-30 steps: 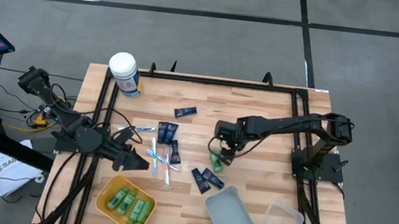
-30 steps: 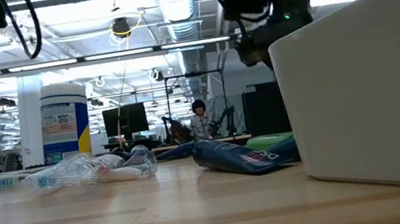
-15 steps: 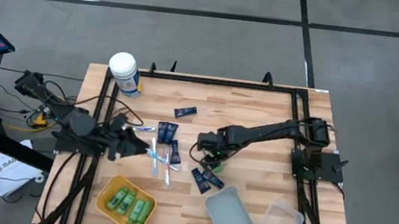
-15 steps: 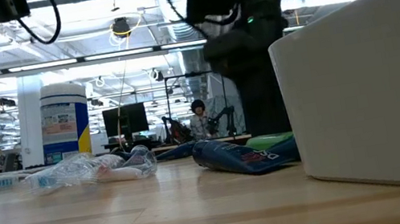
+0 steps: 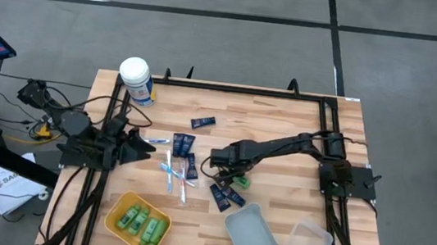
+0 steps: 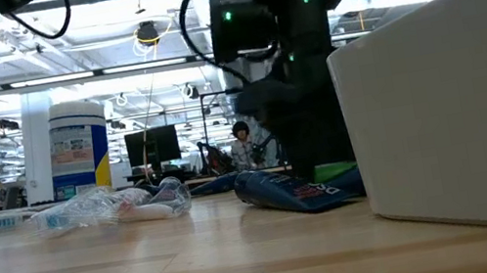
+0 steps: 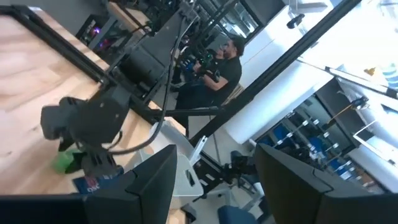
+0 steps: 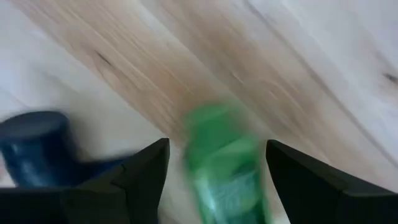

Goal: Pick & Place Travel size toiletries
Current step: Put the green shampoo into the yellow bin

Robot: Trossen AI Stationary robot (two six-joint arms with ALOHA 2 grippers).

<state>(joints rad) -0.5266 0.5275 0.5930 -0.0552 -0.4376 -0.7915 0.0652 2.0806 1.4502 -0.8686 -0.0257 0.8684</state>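
Right wrist view: the right end effector [image 8: 214, 180], fingers spread wide, straddles a green bottle [image 8: 227, 163] lying on the surface [image 8: 298, 56]; closing crookedly could squirt it toward the navy tube [image 8: 34, 134] beside.

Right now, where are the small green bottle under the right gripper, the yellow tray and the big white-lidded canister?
Small green bottle [image 8: 227, 165]: right wrist view, its body.
Yellow tray [image 5: 113, 212]: high view, its left rim.
Big white-lidded canister [image 5: 134, 70]: high view, its lid.
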